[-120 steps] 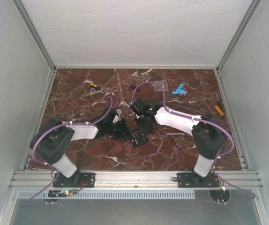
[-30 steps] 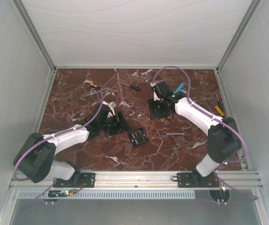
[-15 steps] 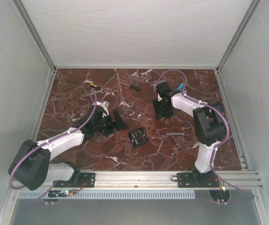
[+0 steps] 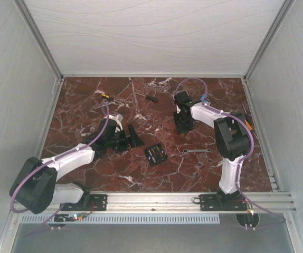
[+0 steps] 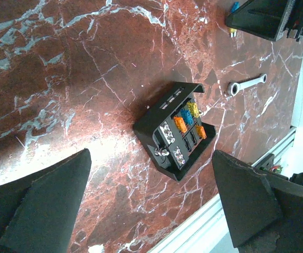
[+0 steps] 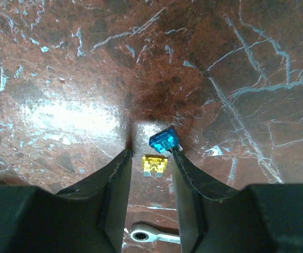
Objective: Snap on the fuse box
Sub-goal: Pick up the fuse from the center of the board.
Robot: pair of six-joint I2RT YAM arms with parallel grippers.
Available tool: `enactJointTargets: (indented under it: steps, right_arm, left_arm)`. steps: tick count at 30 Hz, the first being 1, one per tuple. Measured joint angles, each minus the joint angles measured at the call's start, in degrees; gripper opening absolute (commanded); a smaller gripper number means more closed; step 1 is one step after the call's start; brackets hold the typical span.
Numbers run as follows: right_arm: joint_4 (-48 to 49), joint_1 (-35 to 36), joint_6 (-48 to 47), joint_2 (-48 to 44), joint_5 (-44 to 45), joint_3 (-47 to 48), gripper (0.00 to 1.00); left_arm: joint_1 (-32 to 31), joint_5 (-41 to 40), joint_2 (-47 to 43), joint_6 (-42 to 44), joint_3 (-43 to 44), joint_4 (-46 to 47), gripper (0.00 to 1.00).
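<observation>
The fuse box point(image 4: 155, 154) is a small black square box lying on the marble near the middle. In the left wrist view the fuse box point(image 5: 175, 129) shows orange, yellow and blue fuses on its face, with one side flap raised. My left gripper point(image 4: 129, 141) stands wide open just left of it, touching nothing; both fingers frame the box from a distance point(image 5: 146, 211). My right gripper point(image 4: 183, 126) points down at the marble farther back. Its jaws point(image 6: 150, 153) stand narrowly apart around a loose yellow fuse point(image 6: 154, 165), with a blue fuse point(image 6: 164, 140) at the right fingertip.
A small silver wrench point(image 4: 195, 151) lies right of the fuse box and shows in both wrist views point(image 5: 246, 84) point(image 6: 146, 235). A black screwdriver point(image 4: 151, 97) and a yellow-black tool point(image 4: 105, 96) lie at the back. White walls enclose the table on three sides.
My left gripper opened wide and pulled back left from the fuse box. My right arm folded in over the loose fuses and its jaws narrowed.
</observation>
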Motion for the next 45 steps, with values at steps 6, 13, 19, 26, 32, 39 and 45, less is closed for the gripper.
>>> enactJointTargets:
  steps: [6, 13, 19, 26, 32, 39, 45]
  right_arm:
    - [-2.3, 0.0, 0.0, 0.1, -1.2, 0.2, 0.32]
    - [-3.7, 0.0, 0.6, 0.1, -0.5, 0.3, 0.32]
    - [-4.1, 0.1, 1.1, 0.5, 0.3, 0.7, 0.28]
    - [-4.8, 0.5, 1.2, 1.0, 1.0, 1.3, 0.27]
    - [-4.8, 0.8, 1.7, 1.1, 1.6, 1.4, 0.27]
    - [-4.7, 1.1, 2.5, 1.1, 2.4, 1.4, 0.27]
    - [-4.7, 1.3, 2.9, 1.1, 2.6, 1.4, 0.25]
  left_arm:
    - [0.0, 0.1, 0.1, 0.0, -0.1, 0.0, 0.96]
    - [0.0, 0.9, 0.8, -0.1, -0.1, 0.1, 0.95]
    - [0.0, 1.4, 1.1, -0.3, -0.1, 0.1, 0.95]
    - [0.0, 1.6, 1.1, -0.4, -0.1, 0.1, 0.95]
    - [0.0, 1.9, 1.3, -0.5, -0.2, 0.1, 0.95]
    - [0.0, 2.4, 1.3, -0.5, -0.2, 0.7, 0.94]
    - [0.0, 2.6, 1.3, -0.6, -0.2, 1.1, 0.93]
